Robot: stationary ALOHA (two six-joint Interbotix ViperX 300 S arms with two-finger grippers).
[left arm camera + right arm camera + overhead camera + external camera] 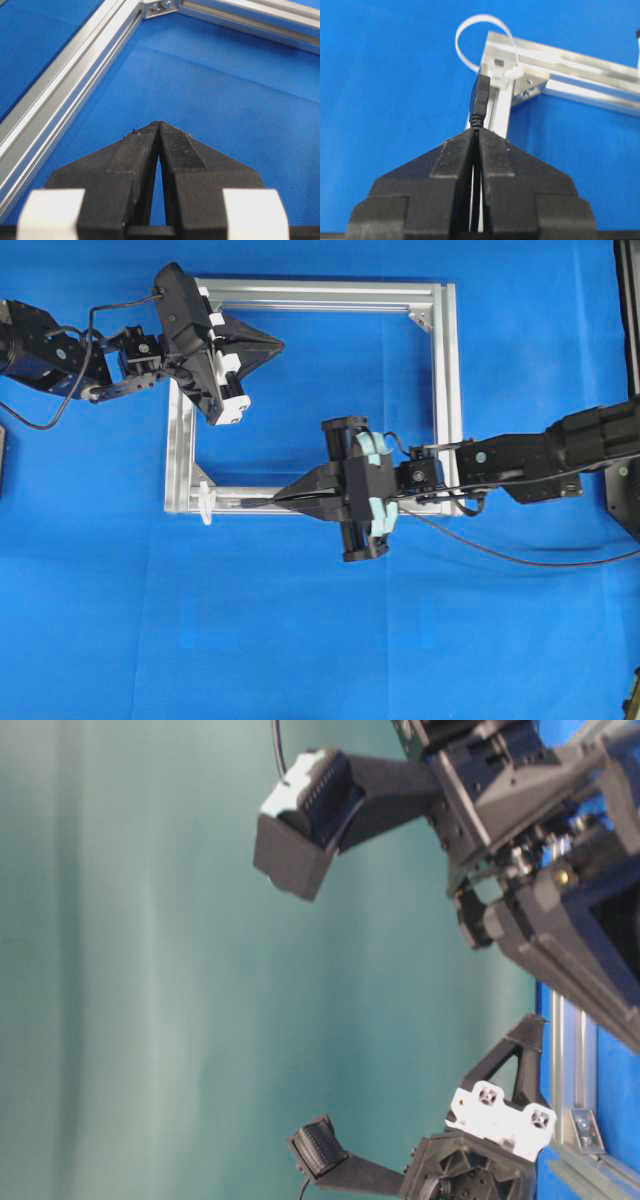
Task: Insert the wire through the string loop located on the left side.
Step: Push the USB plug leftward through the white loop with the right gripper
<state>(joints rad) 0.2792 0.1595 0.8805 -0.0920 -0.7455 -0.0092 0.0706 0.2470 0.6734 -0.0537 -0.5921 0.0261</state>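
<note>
My right gripper (283, 499) (477, 131) is shut on the wire (480, 100), gripping it just behind the black plug. The plug sticks out ahead of the fingertips with its pale tip short of the white string loop (482, 35). That string loop (206, 502) is tied to the near-left corner of the silver frame (447, 390). The wire (520, 558) trails off to the right behind the arm. My left gripper (278, 343) (158, 123) is shut on nothing, hovering inside the frame's far-left part over the blue mat.
The square aluminium frame (60, 95) lies flat on the blue mat, with corner brackets (532, 86) inside its corners. Dark objects sit at the far left edge (2, 455) and right edge (625, 490) of the table.
</note>
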